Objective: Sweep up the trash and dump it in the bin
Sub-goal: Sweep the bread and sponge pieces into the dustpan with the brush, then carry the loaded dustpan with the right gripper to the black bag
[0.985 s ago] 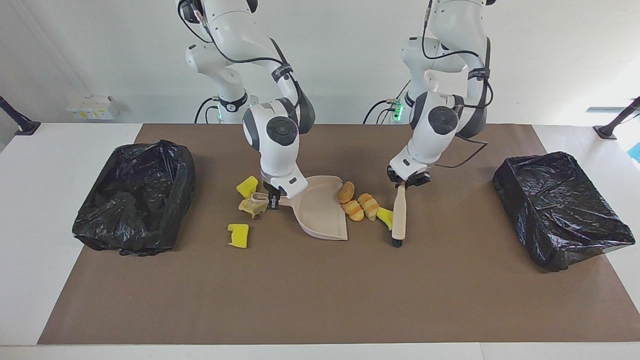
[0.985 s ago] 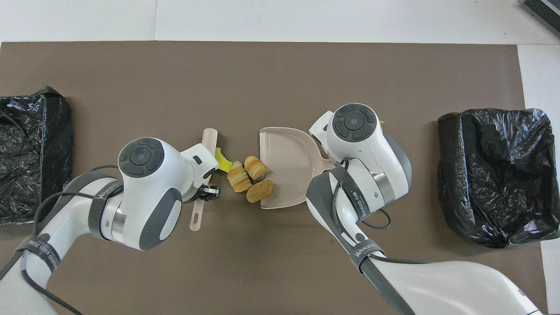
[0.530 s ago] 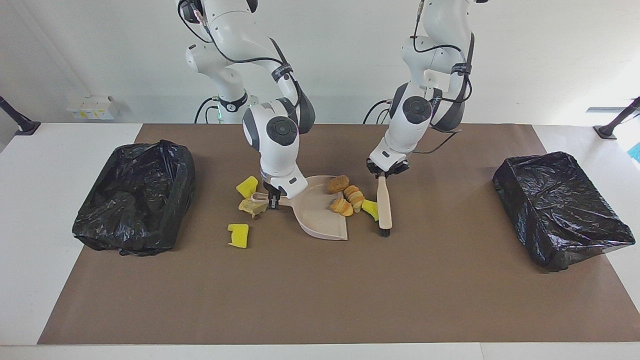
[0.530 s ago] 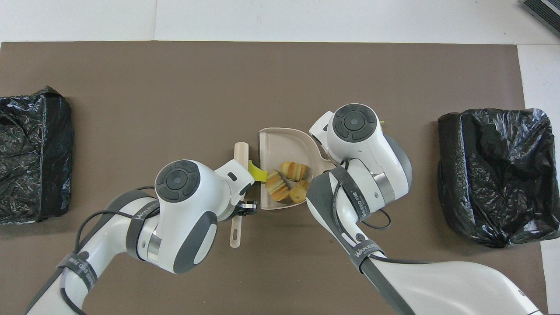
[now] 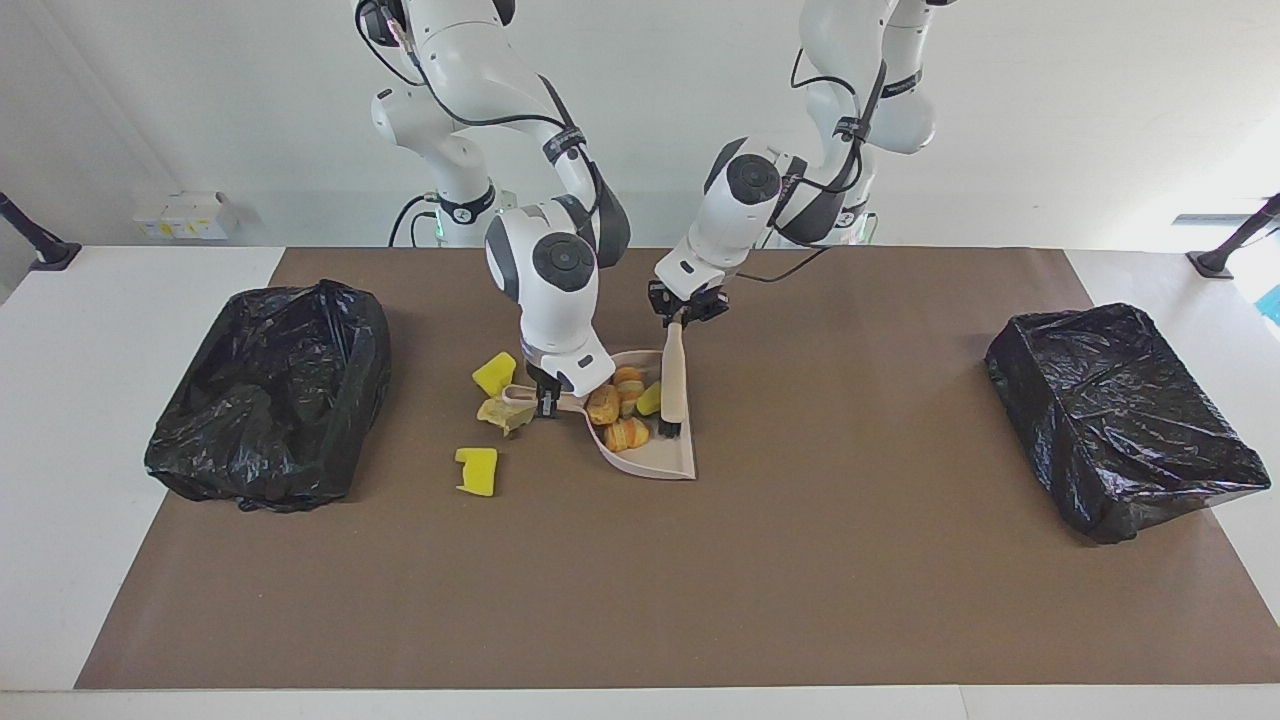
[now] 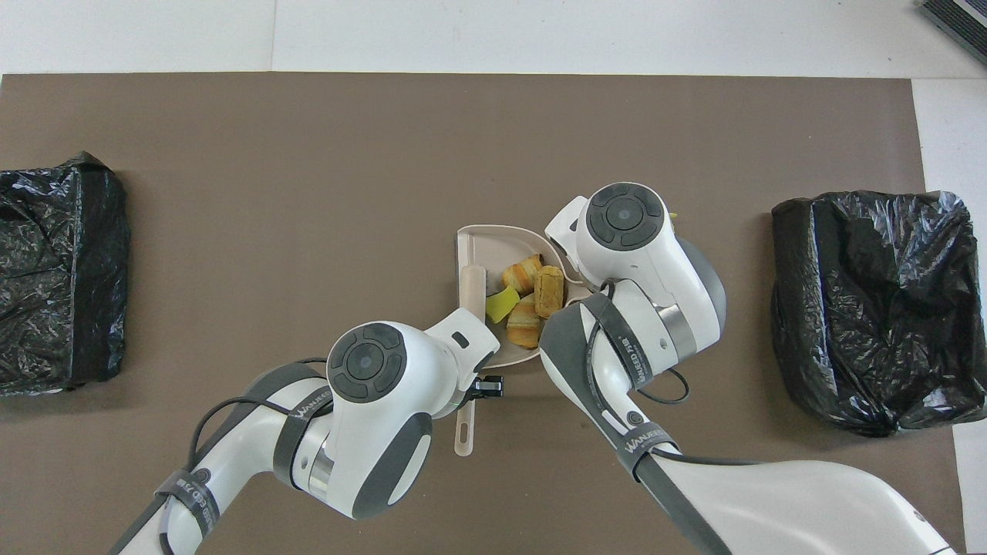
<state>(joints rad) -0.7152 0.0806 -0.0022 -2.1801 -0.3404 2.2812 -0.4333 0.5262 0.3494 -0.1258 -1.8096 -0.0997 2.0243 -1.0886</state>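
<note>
The trash (image 5: 622, 405) now sits partly in the dustpan (image 5: 650, 455). In the facing view I count three orange-brown pieces and one yellow chunk on the pan, where a second ago they lay on the brown surface (image 5: 700, 580) between pan and brush. The left gripper (image 5: 688, 312) has its fingers closed on the handle of the brush (image 5: 673, 385), whose bristle end now rests inside the pan. The right gripper (image 5: 545, 398) has its fingers closed on the pan's handle and has not moved. Three pieces remain outside: two yellow foam pieces (image 5: 477, 470) and a pale lump (image 5: 500, 412), all on the side toward the right arm's end, where a black-lined bin (image 5: 265, 390) stands near the edge; a second bin (image 5: 1125, 420) stands near the left arm's edge.

From overhead, the brush (image 6: 472, 289) lies across the pan's mouth with the trash (image 6: 528, 297) pushed toward the dustpan's back wall (image 6: 493, 231). The left gripper (image 6: 484, 385) has travelled toward the surface's middle. I judge the first sweep done; the leftover pieces need another pass before dumping.
</note>
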